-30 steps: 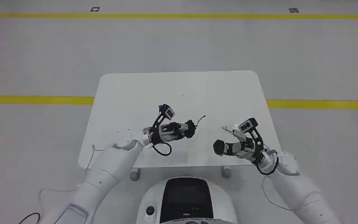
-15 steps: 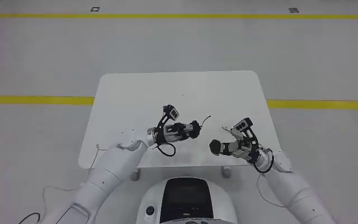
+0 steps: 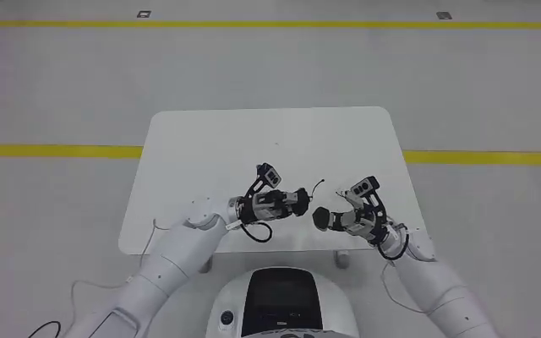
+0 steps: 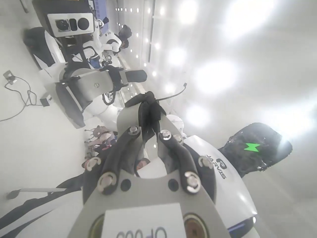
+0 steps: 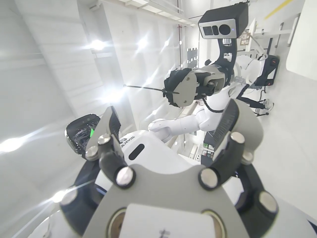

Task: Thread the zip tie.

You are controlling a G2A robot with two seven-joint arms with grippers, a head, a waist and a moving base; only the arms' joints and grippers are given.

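My left gripper [image 3: 297,202] hovers above the near middle of the white table [image 3: 194,152], shut on a thin black zip tie [image 3: 315,187]. The tie's free end sticks out past the fingertips and curves up toward the right arm. In the left wrist view the tie [image 4: 171,97] is pinched between the closed black pads of the left gripper [image 4: 148,100]. My right gripper [image 3: 320,219] hangs just beside it, a short gap away. Its own view shows the right gripper [image 5: 171,125] open and holding nothing, facing the left gripper [image 5: 178,92] and the tie [image 5: 143,88].
A small dark speck [image 3: 276,143] lies on the far part of the table. Yellow floor lines [image 3: 68,150] run behind and beside the table. Both arms hang over the table's near edge [image 3: 254,251].
The left gripper has carried the zip tie to the right, and the right gripper has shifted left, so the gap between them has narrowed.
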